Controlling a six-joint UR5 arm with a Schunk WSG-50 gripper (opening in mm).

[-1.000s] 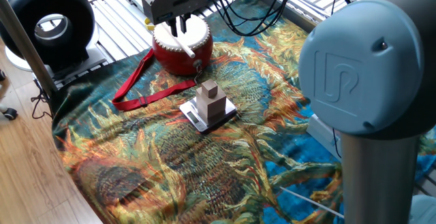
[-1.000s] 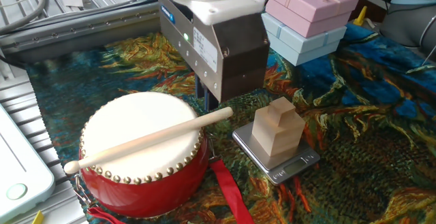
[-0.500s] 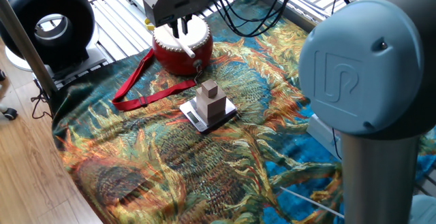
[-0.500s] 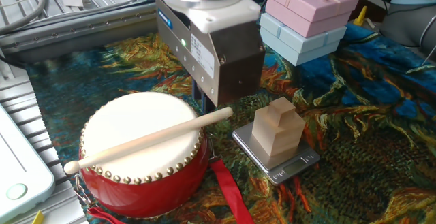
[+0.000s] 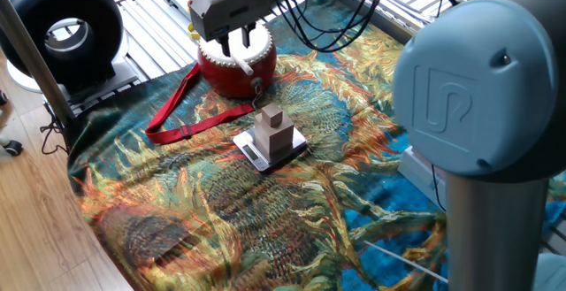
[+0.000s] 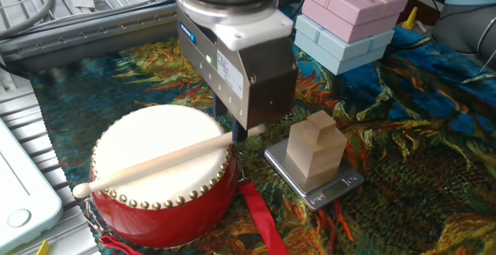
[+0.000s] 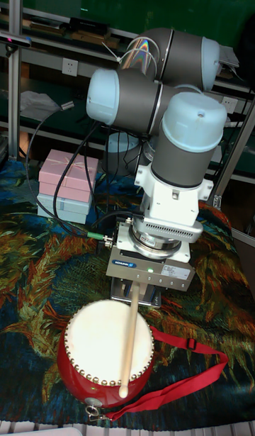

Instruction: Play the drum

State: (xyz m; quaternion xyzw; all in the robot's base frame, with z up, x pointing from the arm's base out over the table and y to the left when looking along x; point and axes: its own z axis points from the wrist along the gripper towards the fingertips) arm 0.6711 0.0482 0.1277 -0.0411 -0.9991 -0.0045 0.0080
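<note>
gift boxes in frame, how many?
2, stacked at the far table edge: the pink box sits on the blue box. More may be hidden behind the arm.

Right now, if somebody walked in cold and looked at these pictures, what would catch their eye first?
Probably the red drum at the edge of the vivid sunflower-pattern cloth, with a wooden drumstick lying across its cream skin. The gripper hangs right over the stick's far end. Beside the drum, stacked wooden blocks sit on a small scale.
</note>
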